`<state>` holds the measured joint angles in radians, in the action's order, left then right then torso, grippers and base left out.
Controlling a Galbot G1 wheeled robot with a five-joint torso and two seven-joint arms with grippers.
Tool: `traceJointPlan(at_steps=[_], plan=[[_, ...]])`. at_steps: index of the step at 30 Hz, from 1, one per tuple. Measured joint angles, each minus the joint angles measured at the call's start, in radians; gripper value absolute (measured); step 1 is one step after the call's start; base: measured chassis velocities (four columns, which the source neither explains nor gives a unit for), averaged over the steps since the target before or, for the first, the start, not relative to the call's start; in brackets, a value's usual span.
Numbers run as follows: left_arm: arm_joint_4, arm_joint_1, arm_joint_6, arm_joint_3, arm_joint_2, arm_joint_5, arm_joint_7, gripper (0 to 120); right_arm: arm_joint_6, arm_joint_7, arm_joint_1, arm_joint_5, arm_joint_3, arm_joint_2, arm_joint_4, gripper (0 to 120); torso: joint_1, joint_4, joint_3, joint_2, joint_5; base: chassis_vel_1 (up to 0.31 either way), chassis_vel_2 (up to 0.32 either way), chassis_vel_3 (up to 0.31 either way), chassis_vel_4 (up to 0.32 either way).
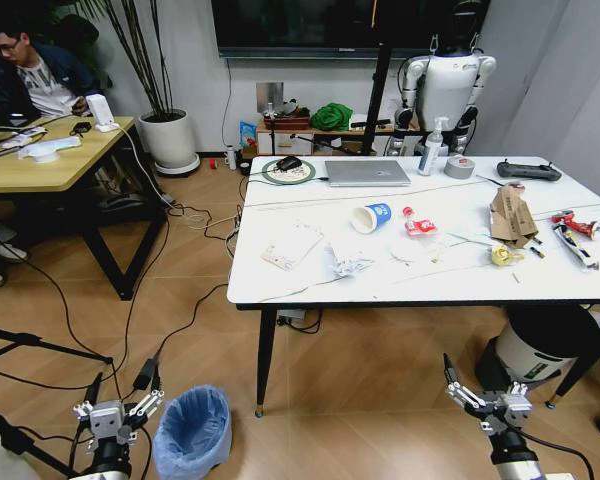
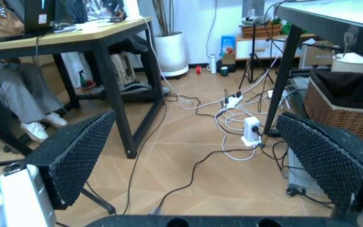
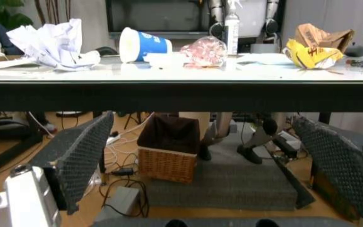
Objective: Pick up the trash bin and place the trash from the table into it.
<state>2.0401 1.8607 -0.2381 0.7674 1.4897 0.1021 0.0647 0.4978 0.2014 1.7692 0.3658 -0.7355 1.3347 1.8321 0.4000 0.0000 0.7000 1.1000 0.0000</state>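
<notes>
Hovering at about table height, left hand open beside trash bin, right hand open in front of table

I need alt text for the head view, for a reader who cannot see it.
A glossy white table holds scattered litter, including a blue-white paper cup. On the wooden floor below, a small bin with a light-blue bag stands beside the open left gripper; the open right gripper hovers in front of the table's front edge.

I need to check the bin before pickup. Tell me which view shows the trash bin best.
The head view: the trash bin stands whole on the floor, blue liner open, beside the open left gripper. Both wrist views look past it toward the table legs and floor.
</notes>
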Motion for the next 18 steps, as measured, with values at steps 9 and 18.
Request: traceJointPlan(at_steps=[9, 18], plan=[[0.005, 0.003, 0.014, -0.003, -0.016, 0.07, -0.048, 100, -0.002, -0.001, -0.001, 0.001, -0.005, 0.011, 0.004, 100, -0.008, 0.0001, -0.009, -0.016, 0.0, 0.0, 0.0, 0.0, 0.0], [0.007, 0.005, 0.013, -0.004, -0.019, 0.077, -0.052, 100, 0.0, -0.001, -0.002, 0.001, -0.011, 0.016, 0.007, 100, -0.028, 0.0, -0.034, -0.063, 0.0, 0.0, 0.0, 0.0, 0.0]])
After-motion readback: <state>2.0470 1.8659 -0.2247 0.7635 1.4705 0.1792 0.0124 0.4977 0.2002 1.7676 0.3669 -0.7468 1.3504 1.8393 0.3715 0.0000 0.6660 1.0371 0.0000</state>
